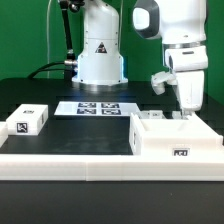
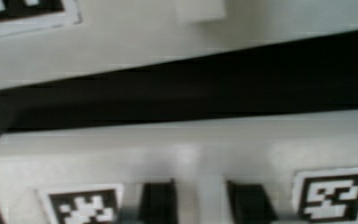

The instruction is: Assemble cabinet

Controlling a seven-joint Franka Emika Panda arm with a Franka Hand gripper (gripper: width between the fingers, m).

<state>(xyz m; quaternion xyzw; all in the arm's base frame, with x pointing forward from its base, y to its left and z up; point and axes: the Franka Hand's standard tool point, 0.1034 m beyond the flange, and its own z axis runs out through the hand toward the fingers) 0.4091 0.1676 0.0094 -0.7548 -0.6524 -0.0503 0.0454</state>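
The cabinet [image 1: 175, 140] is the big white box at the exterior view's right, with a small tag on its front. My gripper [image 1: 186, 112] reaches straight down behind it, onto a separate white tagged piece. In the wrist view that piece [image 2: 176, 150] fills the lower half, with a tag on either side of my gripper [image 2: 202, 203]. The two black fingers [image 2: 158, 203] stand close together with a strip of the white piece between them. The gripper is closing on that raised grip. A small white tagged block [image 1: 28, 121] lies apart at the exterior view's left.
The marker board [image 1: 98, 107] lies flat mid-table in front of the arm's base [image 1: 100, 60]. A low white rail [image 1: 70, 160] runs along the front of the table. Another white tagged surface [image 2: 34, 20] shows beyond a dark gap in the wrist view.
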